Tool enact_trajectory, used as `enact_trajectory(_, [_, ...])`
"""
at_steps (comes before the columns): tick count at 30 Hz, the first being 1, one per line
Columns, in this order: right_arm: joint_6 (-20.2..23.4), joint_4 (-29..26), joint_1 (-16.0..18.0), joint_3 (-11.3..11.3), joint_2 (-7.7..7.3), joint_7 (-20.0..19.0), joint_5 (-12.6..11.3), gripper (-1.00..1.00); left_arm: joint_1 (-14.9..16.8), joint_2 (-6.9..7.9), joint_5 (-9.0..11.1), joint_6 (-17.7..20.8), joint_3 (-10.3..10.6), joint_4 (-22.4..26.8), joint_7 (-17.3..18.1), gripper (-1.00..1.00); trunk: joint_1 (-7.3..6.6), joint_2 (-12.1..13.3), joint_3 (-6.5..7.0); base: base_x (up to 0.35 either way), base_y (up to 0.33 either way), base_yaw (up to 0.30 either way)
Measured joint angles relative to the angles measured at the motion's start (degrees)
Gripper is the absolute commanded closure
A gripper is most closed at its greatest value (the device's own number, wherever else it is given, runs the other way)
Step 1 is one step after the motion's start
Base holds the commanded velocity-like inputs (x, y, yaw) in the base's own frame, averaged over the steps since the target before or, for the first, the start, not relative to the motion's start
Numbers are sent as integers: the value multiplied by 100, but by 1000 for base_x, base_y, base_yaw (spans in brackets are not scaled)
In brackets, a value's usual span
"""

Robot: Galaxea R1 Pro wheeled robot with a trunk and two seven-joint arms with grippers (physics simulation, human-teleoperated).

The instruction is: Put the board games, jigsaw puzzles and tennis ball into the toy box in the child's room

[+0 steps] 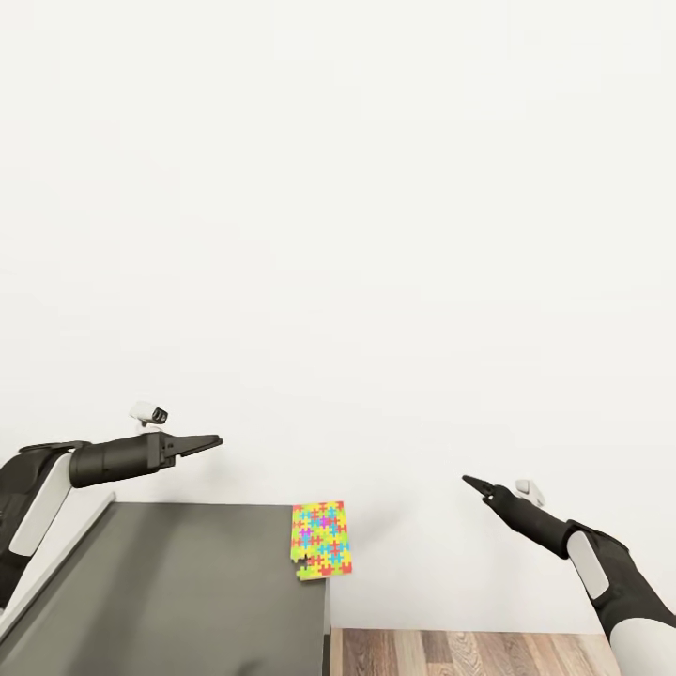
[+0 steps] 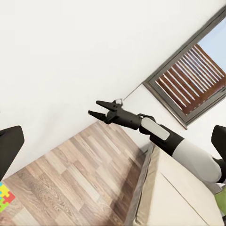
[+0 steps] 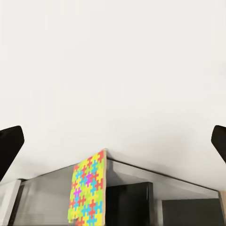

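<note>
One jigsaw puzzle (image 1: 321,550), a flat square box in bright interlocking colours, lies on the far right corner of the table's dark grey cabinet top (image 1: 169,582) and overhangs its edge. It also appears in the right wrist view (image 3: 87,194). My left gripper (image 1: 205,441) hovers above the cabinet's far left, well clear of the puzzle, and its fingers (image 2: 9,148) stand wide apart. My right gripper (image 1: 472,483) hangs over the floor to the puzzle's right, open and empty, seen too from the left wrist (image 2: 94,108). The toy box, board games and tennis ball are out of view.
A bare white wall stands close behind the cabinet. Wood-plank floor (image 1: 469,652) lies to its right. In the left wrist view the beige bed (image 2: 179,197) runs along the floor under a grey-framed window (image 2: 193,77). A pale desk edge (image 1: 56,563) joins the cabinet's left.
</note>
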State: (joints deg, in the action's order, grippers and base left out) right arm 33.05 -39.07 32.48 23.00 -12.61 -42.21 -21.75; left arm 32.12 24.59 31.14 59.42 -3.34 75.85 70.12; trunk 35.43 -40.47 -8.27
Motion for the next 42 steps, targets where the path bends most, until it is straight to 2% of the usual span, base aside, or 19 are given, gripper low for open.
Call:
enact_trajectory(3, [297,0,13,0,-1,-3,-1,-100,0,-9,-5,-1,2,0,0,-100,66,-121,-54,0,0,0])
enact_trajectory(8, [1291,-33,30,4,1,-36,-20,-100,0,-16,-11,-2,8,0,-2,-100,176,-322,-144,0,0,0])
enact_trajectory(11, [1554,-57,32,5,1,-50,-30,-100,0,-21,-12,-2,13,0,-10,-100,242,-442,-198,0,0,0])
enact_trajectory(32, [1617,-91,33,5,6,-111,-37,-100,0,-26,-12,-25,32,-2,-33,-100,704,-1286,-576,0,0,0])
enact_trajectory(42, [1670,-92,59,13,98,-89,-39,-100,1,-26,-13,-28,21,-7,-31,-100,923,-1687,-756,0,0,0])
